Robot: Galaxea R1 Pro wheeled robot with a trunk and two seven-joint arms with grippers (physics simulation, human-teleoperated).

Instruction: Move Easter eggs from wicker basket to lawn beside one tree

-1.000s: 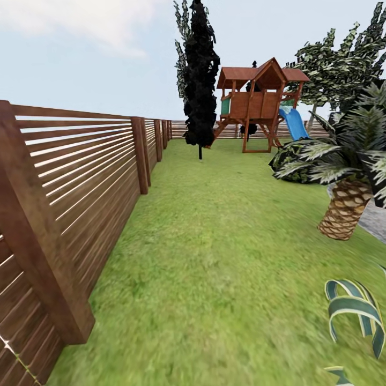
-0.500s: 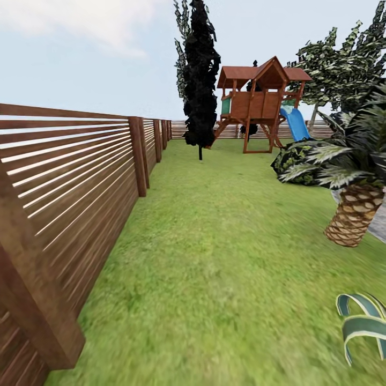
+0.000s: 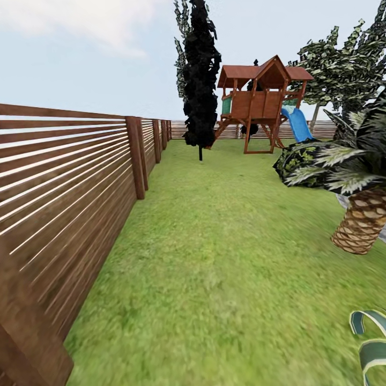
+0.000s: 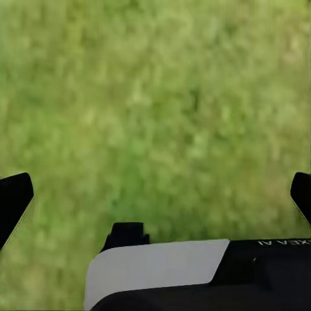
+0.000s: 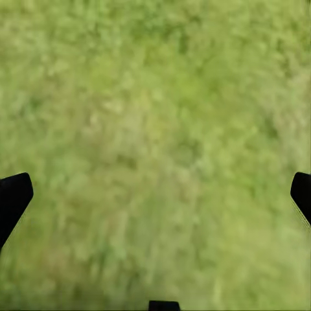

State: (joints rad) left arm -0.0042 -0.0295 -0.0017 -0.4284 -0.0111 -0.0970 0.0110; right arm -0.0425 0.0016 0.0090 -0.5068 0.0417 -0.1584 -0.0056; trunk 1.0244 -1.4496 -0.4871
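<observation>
The lawn (image 3: 225, 257) stretches ahead as a strip of mottled green grass in the head view. The Easter eggs and the wicker basket are out of view. A leafy tree (image 3: 343, 69) with a pale trunk rises at the far right, behind the palm. In the left wrist view my left gripper (image 4: 155, 194) hangs open over blurred grass, its black fingertips (image 4: 13, 201) far apart and nothing between them. My right gripper (image 5: 155, 194) is likewise open over bare grass, with its fingertips (image 5: 13, 197) at the picture's edges.
A brown slatted fence (image 3: 69, 177) runs along the left. A dark cypress (image 3: 201, 80) and a wooden playset (image 3: 262, 102) with a blue slide stand at the far end. On the right are a short palm (image 3: 364, 220), a dark shrub (image 3: 300, 163) and a striped-leaf plant (image 3: 372, 343).
The whole head view has shifted: the camera has rolled forward along the fence. The near fence post has slid toward the lower left corner, and the palm and striped plant sit lower and further right.
</observation>
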